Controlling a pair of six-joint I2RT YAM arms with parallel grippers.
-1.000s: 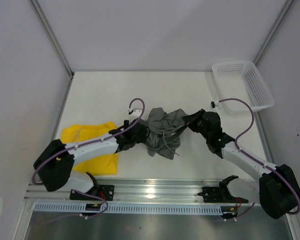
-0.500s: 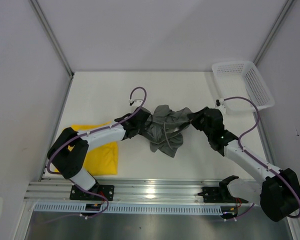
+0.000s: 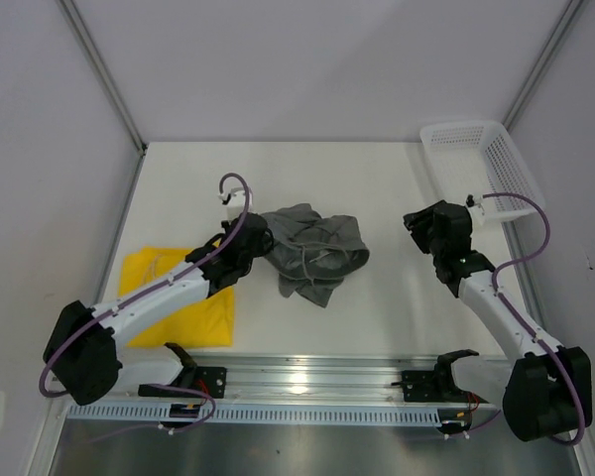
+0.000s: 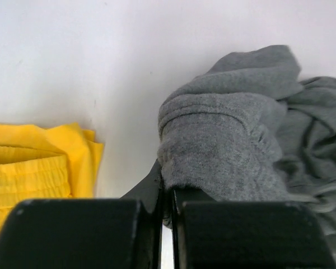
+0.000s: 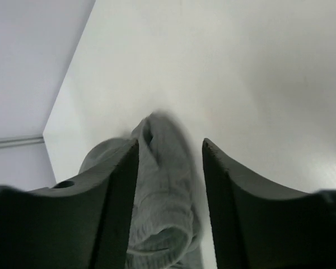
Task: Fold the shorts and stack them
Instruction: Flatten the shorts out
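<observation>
The grey-green shorts [image 3: 313,253] lie crumpled in the middle of the table. My left gripper [image 3: 259,242] is shut on their left edge; in the left wrist view the jaws [image 4: 167,188] pinch a thick fold of the grey cloth [image 4: 224,140]. The yellow shorts [image 3: 178,297] lie folded at the near left, also seen beside the left gripper [image 4: 39,159]. My right gripper [image 3: 416,222] stands open a little to the right of the grey shorts, not touching them. In the right wrist view the grey shorts [image 5: 159,190] show beyond the gap between its spread fingers [image 5: 171,143].
A white mesh basket [image 3: 488,164] stands at the back right corner, just behind the right arm. Walls close the table in on the left, back and right. A metal rail [image 3: 307,377] with the arm bases runs along the near edge.
The right gripper has opened, let go of the grey shorts and drawn back to the right. The left gripper has shut on the shorts and pulled them left and back.
</observation>
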